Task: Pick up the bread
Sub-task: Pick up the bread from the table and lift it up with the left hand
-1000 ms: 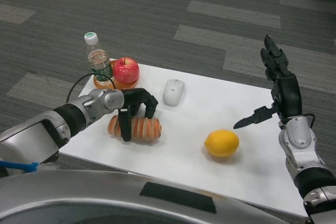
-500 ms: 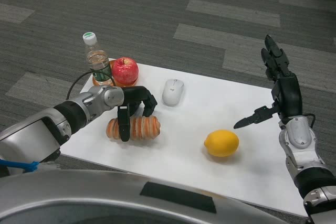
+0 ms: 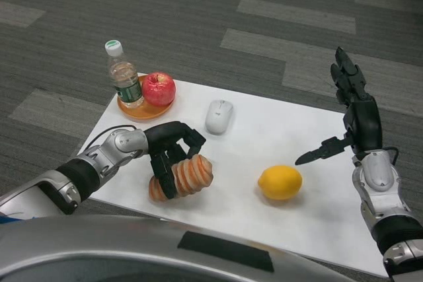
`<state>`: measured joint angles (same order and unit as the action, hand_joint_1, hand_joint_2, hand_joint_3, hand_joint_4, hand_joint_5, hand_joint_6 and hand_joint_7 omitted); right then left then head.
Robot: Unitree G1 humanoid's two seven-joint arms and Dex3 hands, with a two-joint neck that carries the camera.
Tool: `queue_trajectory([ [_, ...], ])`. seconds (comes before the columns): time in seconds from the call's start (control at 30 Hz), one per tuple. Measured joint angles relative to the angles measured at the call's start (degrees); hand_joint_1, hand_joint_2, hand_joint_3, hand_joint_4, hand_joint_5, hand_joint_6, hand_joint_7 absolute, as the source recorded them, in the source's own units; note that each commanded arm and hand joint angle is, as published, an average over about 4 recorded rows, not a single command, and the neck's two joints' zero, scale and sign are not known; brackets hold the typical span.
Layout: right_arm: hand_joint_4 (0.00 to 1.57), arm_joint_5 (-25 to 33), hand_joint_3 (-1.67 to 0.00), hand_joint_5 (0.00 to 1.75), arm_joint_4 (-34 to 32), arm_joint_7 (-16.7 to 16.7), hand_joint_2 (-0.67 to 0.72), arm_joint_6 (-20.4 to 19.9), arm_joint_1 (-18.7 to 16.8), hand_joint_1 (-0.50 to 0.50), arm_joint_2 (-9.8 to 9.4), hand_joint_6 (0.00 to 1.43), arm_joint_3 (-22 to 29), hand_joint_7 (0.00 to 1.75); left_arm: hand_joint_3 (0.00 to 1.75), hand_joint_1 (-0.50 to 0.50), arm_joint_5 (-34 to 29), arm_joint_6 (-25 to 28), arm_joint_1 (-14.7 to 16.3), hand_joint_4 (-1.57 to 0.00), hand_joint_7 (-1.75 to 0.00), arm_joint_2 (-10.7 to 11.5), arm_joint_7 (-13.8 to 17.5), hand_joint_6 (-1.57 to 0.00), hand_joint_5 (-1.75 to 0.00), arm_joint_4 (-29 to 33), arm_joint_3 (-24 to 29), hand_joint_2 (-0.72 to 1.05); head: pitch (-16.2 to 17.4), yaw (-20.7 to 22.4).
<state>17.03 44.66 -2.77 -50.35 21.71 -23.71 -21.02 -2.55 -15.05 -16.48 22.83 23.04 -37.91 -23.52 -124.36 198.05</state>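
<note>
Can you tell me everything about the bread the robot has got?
The bread is a long, ridged loaf, orange-brown with paler stripes between its rings, like a spiral roll. It looks soft and whole, with no wrapper. It lies tilted, its right end higher than its left, near the front left of the white table. The left hand grips it, black fingers curled over the top and one down its front. Whether it is lifted clear of the table cannot be told.
</note>
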Motion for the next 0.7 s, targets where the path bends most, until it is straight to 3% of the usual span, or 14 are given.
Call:
queue_trajectory([
  [0.27, 0.00, 0.00, 0.00, 0.00, -0.03, 0.00, 0.20, -0.01, 0.01, -0.21, 0.03, 0.00, 0.00, 0.00, 0.00, 0.50, -9.41, -6.63, 1.42, -1.53, -1.68, 0.05, 0.00, -1.36, -1.75, 2.63, 1.79, -0.10, -1.00, 0.26],
  [0.57, 0.00, 0.00, 0.00, 0.00, -0.03, 0.00, 0.19, -0.01, -0.01, -0.21, 0.13, 0.00, -0.01, 0.00, 0.00, 0.50, -20.45, -19.85, 2.06, -1.53, -1.68, 0.01, -5.02, -1.39, -1.75, 3.17, 2.44, -0.10, -2.19, 0.52],
  [0.7, 0.00, 0.00, 0.00, 0.00, -0.03, 0.00, 0.20, -0.01, -0.01, -0.21, 0.26, 0.00, -0.01, 0.00, 0.00, 0.50, -21.94, -21.73, 2.06, -1.53, -1.68, 0.01, -5.79, -1.39, -1.75, 3.18, 2.46, -0.10, -2.21, 0.47],
])
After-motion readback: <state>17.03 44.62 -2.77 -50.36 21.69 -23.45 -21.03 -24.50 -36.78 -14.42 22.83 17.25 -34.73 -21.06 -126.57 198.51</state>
